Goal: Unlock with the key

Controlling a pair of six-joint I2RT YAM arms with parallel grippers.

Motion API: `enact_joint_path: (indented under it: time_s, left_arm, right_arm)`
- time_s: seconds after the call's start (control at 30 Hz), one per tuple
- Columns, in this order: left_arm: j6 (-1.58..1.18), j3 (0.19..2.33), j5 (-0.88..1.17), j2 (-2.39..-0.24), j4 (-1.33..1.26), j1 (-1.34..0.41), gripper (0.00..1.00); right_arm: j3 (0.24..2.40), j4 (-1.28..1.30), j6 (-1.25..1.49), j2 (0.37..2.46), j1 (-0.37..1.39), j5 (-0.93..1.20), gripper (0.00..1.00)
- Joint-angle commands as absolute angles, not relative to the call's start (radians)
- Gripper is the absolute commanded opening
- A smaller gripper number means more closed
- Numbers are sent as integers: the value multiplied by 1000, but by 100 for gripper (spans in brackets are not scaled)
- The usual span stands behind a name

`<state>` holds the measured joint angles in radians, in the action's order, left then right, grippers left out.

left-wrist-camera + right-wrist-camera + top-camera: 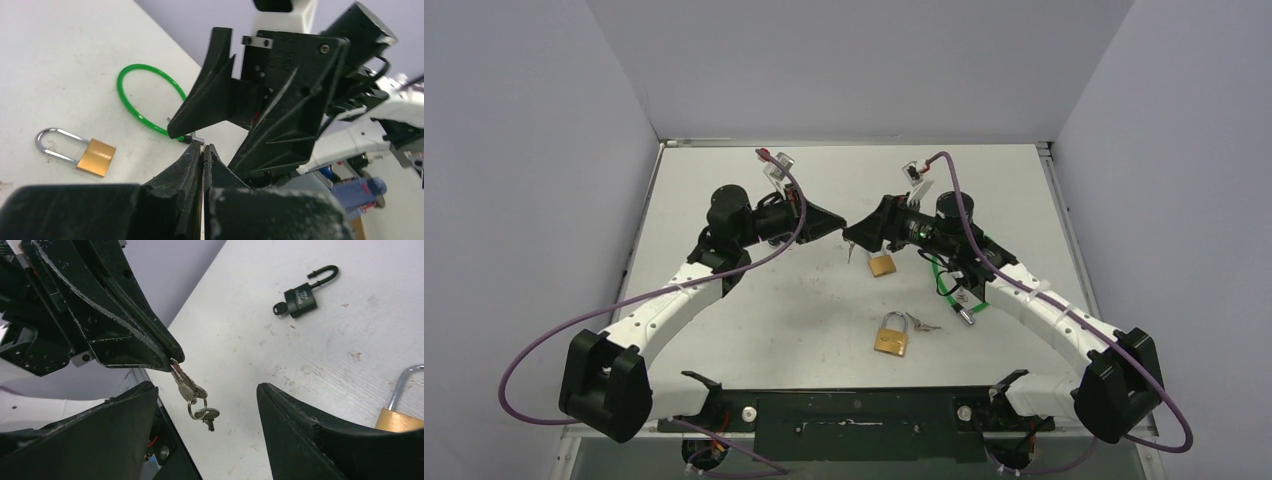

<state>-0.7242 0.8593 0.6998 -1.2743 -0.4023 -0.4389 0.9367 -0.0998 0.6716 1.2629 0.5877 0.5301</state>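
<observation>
My left gripper (pixel 203 149) is shut on the blade of a silver key (pixel 181 379), and a ring with a second key (pixel 205 415) dangles below it. My right gripper (pixel 206 390) stands open, its two fingers wide apart on either side of the hanging keys without touching them. In the top view both grippers meet tip to tip above mid-table, left (pixel 840 227) and right (pixel 857 238). A brass padlock (pixel 882 266) lies right below them, and a second brass padlock (pixel 891 335) with its own keys (pixel 922 324) lies nearer the bases.
A green cable loop (pixel 145 100) lies under the right arm. A black padlock (pixel 300 297) with a key in it rests farther off on the table. A brass padlock (pixel 95 157) lies right of my left fingers. Grey walls enclose the table.
</observation>
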Motion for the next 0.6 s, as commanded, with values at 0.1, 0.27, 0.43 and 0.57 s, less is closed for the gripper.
enact_joint_path:
  time_s: [0.1,0.27,0.43,0.57]
  left_arm:
    - [-685,954,904,-1230,-482,-431,0]
    - [-740,948,911,-1226,-540,-424,0]
    - [-806,944,907,-1227,-589,-417,0]
    - [-817,948,884,-1227,-574,-409,0]
  right_arm:
    - [899,-383,769,1178,584,659,56]
    - [900,-379,771,1163,584,656,38]
    - [906,-378,765,1167,584,680,22]
    - [910,-367,762,1171,586,700,19]
